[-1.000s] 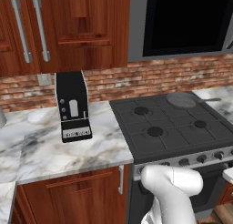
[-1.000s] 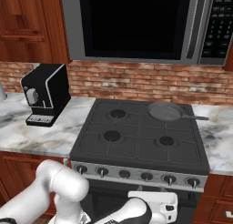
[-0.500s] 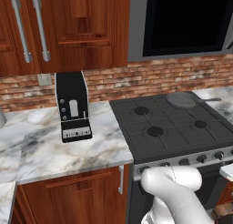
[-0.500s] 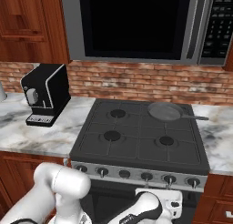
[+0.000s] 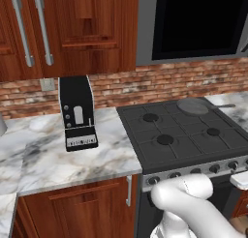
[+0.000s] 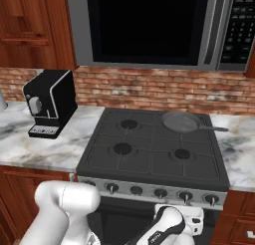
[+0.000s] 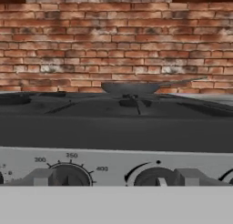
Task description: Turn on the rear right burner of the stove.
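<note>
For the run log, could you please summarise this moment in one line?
gripper: low before stove knobs | state: unclear | skillet: on rear right burner | knob: untouched

A skillet (image 6: 182, 121) sits on the stove's (image 6: 154, 159) rear right, the coffee machine (image 6: 49, 103) on the counter (image 6: 35, 147) to its left.

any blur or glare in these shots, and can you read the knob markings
Left base view: even flat light, no glare on the wide dark grey stove. Right base view: sharp, the round grey skillet crisp. Hand view: soft, silver front strip numbers 300, 350, 400 readable but blurry.
</note>
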Robot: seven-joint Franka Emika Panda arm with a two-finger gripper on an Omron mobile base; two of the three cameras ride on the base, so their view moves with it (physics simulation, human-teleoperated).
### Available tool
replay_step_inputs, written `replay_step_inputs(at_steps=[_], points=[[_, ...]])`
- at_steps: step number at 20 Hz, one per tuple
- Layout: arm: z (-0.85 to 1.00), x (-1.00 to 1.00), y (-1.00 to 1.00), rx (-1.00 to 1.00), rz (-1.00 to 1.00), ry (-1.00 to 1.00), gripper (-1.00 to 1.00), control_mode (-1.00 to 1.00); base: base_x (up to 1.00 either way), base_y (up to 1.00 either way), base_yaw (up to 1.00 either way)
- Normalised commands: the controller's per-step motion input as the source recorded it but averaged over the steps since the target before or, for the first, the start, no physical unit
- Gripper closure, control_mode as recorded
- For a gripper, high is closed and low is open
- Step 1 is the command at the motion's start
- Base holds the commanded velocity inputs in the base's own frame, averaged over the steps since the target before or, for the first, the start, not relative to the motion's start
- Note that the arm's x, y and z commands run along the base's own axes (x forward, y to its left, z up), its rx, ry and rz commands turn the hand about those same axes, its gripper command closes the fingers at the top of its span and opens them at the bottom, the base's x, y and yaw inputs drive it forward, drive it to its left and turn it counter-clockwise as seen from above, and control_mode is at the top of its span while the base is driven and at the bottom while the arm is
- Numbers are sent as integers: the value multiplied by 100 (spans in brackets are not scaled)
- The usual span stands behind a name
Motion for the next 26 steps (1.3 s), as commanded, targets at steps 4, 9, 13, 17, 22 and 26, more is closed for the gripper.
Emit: replay_step_inputs(at_steps=[4,9,13,17,22,26], points=[[-34,23,-23,1,0,0,-100,-100,0,0,0],[-13,23,-17,5,0,0,-100,-100,0,0,0],[0,28,-2,6,0,0,-100,-100,0,0,0],[-9,32,-3,4,0,0,-100,-100,0,0,0],[-27,31,-7,2,0,0,-100,-100,0,0,0],[-32,26,-15,1,0,0,-100,-100,0,0,0]])
